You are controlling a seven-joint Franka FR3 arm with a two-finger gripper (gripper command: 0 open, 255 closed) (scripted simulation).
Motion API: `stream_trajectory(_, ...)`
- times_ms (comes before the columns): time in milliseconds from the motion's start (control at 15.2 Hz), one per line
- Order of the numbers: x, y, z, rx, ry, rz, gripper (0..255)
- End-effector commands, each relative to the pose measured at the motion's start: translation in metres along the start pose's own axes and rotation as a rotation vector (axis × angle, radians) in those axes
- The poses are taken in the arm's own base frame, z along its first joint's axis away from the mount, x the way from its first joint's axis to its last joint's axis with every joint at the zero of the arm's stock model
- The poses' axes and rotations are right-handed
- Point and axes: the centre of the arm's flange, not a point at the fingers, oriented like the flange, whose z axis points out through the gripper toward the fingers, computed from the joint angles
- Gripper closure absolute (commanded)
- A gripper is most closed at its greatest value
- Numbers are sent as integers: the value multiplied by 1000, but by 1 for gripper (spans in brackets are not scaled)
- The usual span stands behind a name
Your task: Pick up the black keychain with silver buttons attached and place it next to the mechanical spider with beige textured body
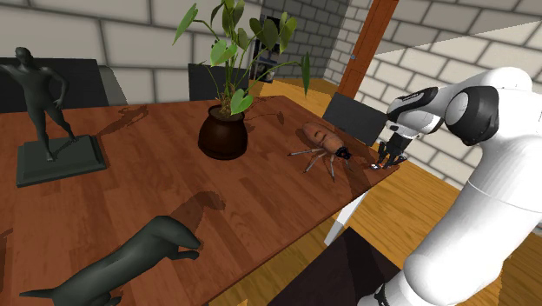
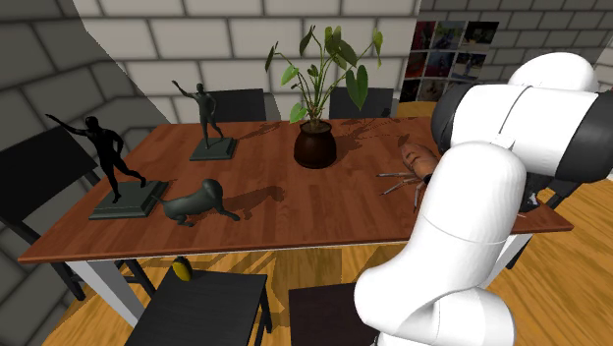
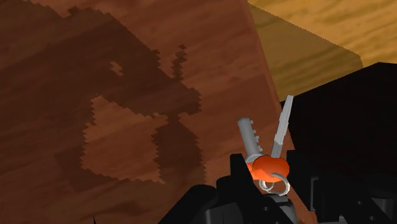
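1. My gripper hangs above the far corner of the wooden table, at the shoulder view's right, close to the table's edge.
2. In the wrist view it appears clamped on the keychain: two grey keys, an orange-red fob and a silver ring. Black sits against black there, so that grip is my best reading.
3. The keychain is off the wood, and a dark shadow lies on the table beneath it.
4. The spider, with a brown body and thin legs, stands just beside my gripper, on the side of the plant pot.
5. I judge the pick done and the placing in hand.
6. Next I should lower onto bare wood between spider and edge, then release, clear of its legs.
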Motion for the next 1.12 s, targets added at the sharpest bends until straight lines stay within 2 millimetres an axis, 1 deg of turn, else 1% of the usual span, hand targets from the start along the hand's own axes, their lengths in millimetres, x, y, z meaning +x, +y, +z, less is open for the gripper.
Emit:
stream_trajectory(0,-2,0,10,0,0,0,255)
stream_trajectory(396,-4,-1,40,0,0,0,255)
stream_trajectory(858,-4,-1,40,0,0,0,255)
stream_trajectory(924,-4,-1,40,0,0,0,0)
stream_trajectory(1056,-4,-1,40,0,0,0,0)
